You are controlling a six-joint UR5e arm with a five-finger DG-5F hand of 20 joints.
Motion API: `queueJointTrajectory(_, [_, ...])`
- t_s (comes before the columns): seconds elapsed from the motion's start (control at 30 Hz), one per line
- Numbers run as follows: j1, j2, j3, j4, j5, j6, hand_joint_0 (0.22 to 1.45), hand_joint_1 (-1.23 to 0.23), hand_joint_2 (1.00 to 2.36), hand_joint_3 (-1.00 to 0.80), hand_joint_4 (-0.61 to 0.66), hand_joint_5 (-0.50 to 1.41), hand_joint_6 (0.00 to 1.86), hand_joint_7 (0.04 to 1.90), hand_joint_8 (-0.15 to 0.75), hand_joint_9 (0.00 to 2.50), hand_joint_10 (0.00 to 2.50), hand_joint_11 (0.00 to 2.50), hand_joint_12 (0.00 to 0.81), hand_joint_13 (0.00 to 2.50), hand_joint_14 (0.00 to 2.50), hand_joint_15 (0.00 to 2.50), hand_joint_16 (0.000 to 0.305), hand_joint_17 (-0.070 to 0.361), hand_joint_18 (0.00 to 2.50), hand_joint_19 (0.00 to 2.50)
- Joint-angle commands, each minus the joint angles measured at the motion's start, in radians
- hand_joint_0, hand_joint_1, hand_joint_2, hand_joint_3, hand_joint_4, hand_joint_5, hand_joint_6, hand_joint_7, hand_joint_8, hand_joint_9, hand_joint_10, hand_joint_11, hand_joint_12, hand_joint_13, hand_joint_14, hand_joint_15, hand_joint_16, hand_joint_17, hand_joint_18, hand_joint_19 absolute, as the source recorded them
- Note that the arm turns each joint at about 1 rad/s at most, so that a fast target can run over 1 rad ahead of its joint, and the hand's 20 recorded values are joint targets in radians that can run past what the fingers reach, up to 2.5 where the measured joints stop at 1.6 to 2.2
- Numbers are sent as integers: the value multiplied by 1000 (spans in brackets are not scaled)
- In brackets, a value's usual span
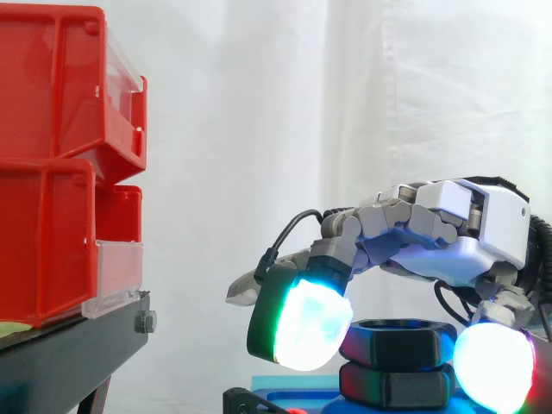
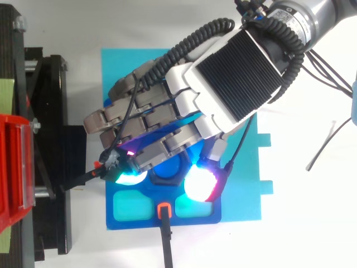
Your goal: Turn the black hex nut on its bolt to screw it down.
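The hand (image 1: 448,228) arches palm-down over the black hex nut (image 1: 398,338), fingers curled round it so that glowing fingertips (image 1: 310,326) pinch it from opposite sides, the nut sitting just beneath the palm, above a blue fixture (image 2: 195,221).

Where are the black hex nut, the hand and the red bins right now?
black hex nut (image 1: 397,343): side view, its front face.
hand (image 2: 237,75): top view, ribbed black cover on its back.
red bins (image 1: 52,86): side view, upper bin's side wall.
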Motion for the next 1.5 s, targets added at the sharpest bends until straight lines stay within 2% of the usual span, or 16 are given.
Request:
queueJointTrajectory(0.0, [-2, 0, 0, 0, 0, 0, 392, -391, 1000, -500, 429, -123, 563, 960, 368, 644, 7, 222, 395, 614, 8, 179, 68, 153, 701, 605])
queueJointTrajectory(0.17, [5, 2, 3, -6, 0, 2, 376, -317, 1000, -500, 438, -125, 541, 978, 384, 651, 5, 229, 412, 617, 6, 174, 72, 162, 714, 606])
queueJointTrajectory(0.3, [6, 3, 52, -44, -9, 5, 371, -294, 1000, -500, 430, -126, 511, 1018, 385, 640, 5, 224, 415, 613, 6, 171, 73, 164, 713, 605])
queueJointTrajectory(0.47, [6, 5, 103, -156, -21, -17, 372, -265, 1000, -500, 421, -126, 500, 1030, 383, 638, 5, 224, 416, 606, 6, 177, 73, 164, 706, 606])
queueJointTrajectory(0.5, [8, 12, 124, -210, -21, -51, 373, -260, 1000, -500, 423, -127, 500, 1030, 384, 638, 5, 220, 415, 601, 6, 179, 73, 164, 706, 604])
queueJointTrajectory(0.6, [9, 25, 150, -282, -21, -106, 376, -252, 1000, -500, 414, -128, 500, 1018, 382, 638, 4, 217, 416, 601, 6, 176, 73, 164, 703, 607])
queueJointTrajectory(0.83, [5, 52, 160, -347, -21, -135, 398, -233, 1000, -500, 399, -129, 500, 1011, 376, 633, 5, 225, 409, 590, 6, 176, 71, 160, 686, 614])
queueJointTrajectory(1.07, [-3, 107, 147, -525, -8, -247, 417, -235, 1000, -500, 381, -126, 501, 990, 372, 632, 5, 213, 407, 584, 6, 175, 70, 157, 681, 617])
queueJointTrajectory(1.13, [-6, 133, 135, -624, 31, -318, 421, -238, 1000, -500, 377, -126, 501, 982, 371, 631, 5, 214, 406, 582, 6, 176, 69, 156, 678, 617])
queueJointTrajectory(1.2, [-6, 143, 126, -667, 51, -351, 426, -237, 1000, -500, 363, -128, 501, 950, 367, 635, 5, 208, 402, 579, 6, 175, 68, 154, 671, 620])
queueJointTrajectory(1.27, [-6, 166, 97, -724, 77, -405, 428, -239, 1000, -500, 341, -134, 502, 901, 366, 634, 4, 184, 402, 579, 6, 174, 68, 154, 672, 612])
queueJointTrajectory(1.3, [-8, 181, 71, -735, 84, -429, 431, -242, 1000, -500, 332, -139, 502, 875, 361, 626, 4, 168, 400, 577, 6, 169, 68, 152, 668, 612])
queueJointTrajectory(1.37, [-8, 201, 44, -729, 86, -446, 433, -250, 1000, -500, 317, -145, 502, 835, 359, 618, 3, 147, 398, 565, 6, 167, 67, 152, 665, 603])
queueJointTrajectory(1.47, [-9, 253, -31, -706, 92, -446, 436, -268, 1000, -500, 290, -153, 502, 786, 349, 596, 3, 115, 392, 514, 5, 145, 66, 148, 632, 601])
